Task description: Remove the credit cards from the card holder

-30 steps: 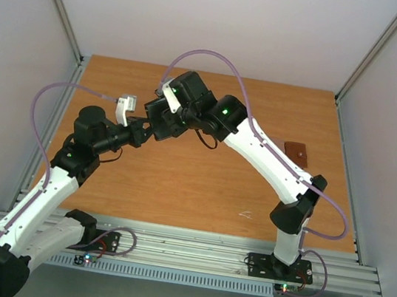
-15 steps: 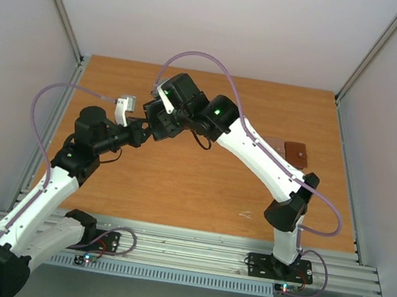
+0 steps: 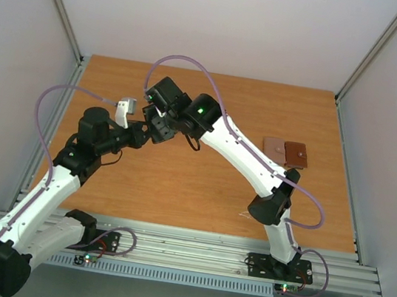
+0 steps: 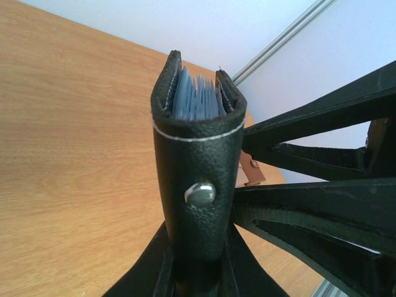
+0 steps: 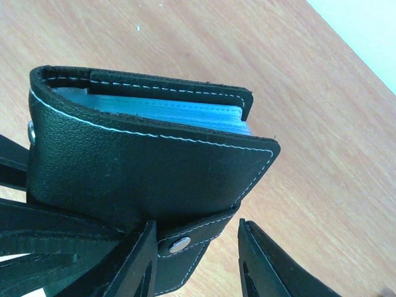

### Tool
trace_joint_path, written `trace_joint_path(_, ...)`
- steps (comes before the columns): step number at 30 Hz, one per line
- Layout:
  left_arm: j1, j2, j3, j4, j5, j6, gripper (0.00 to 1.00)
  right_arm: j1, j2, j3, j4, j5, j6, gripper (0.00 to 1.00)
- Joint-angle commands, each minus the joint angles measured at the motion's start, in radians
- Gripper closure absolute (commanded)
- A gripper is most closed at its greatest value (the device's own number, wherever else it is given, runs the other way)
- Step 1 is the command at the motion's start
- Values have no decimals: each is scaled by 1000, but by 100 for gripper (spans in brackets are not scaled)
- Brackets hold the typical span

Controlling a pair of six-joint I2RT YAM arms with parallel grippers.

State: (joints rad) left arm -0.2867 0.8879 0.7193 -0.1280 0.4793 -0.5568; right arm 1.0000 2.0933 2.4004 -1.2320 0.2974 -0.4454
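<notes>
Above the left of the tabletop (image 3: 199, 193), the left end effector (image 4: 198, 267) is clamping the black card holder (image 4: 195, 167) by its lower end. The right end effector (image 5: 198, 260) is straddling the snap strap (image 5: 179, 244), fingers apart, gripping nothing. The holder is looking light and soft. Its pale blue pockets (image 5: 167, 111) are probably hugging the thin, slick credit cards, so a pinch on a card's exposed edge is looking best.

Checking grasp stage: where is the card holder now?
The card holder sits in the left pincer, left of centre above the table in the top view, right pincer open at its snap strap.
</notes>
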Motion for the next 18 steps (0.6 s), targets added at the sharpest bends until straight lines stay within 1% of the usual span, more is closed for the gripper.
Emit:
trace_joint_path(1,-12,-46,39,195,46,19,100,-26,57,-1,-125,63,25,64)
trace_joint_path(2,-11,-46,39,198,42,20,100,-26,59,7,-129,27,32,64)
trace_joint_path(4,-11,-46,37,200,38,23,100,-26,67,21,-138,2,42,66)
trace_joint_path(8,-12,-46,37,202,46,26,100,-26,96,31,-159,59,45,72)
trace_joint_path(13,-11,-49,37,196,43,32,100,-26,114,45,-180,93,47,76)
trace_joint_path(18,-12,-49,37,195,39,32,100,-26,117,45,-193,126,47,88)
